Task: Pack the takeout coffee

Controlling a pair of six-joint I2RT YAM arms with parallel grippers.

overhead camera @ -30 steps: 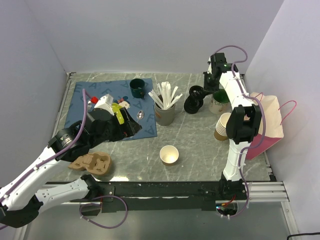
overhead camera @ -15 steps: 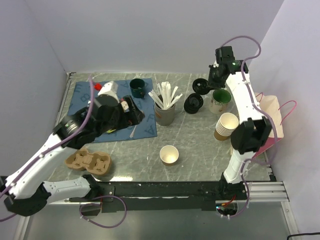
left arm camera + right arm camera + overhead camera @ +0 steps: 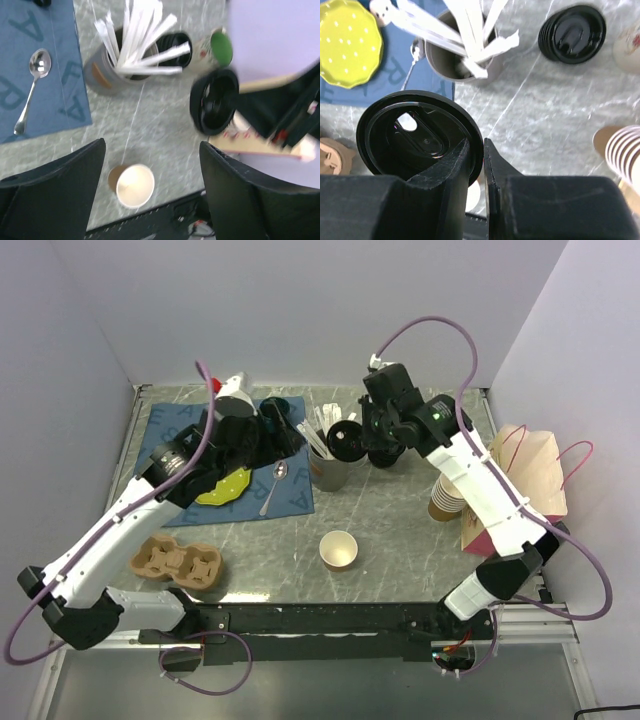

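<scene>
One black lid (image 3: 420, 125), pinched in the right hand (image 3: 476, 150), partly hides the cup (image 3: 339, 549); left hand (image 3: 152, 145) gapes empty

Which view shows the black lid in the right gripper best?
The right wrist view: the lid fills much of the frame, sharp, its rim pinched in the right gripper. In the top view the lid is small and far; in the left wrist view the lid is blurred.
</scene>
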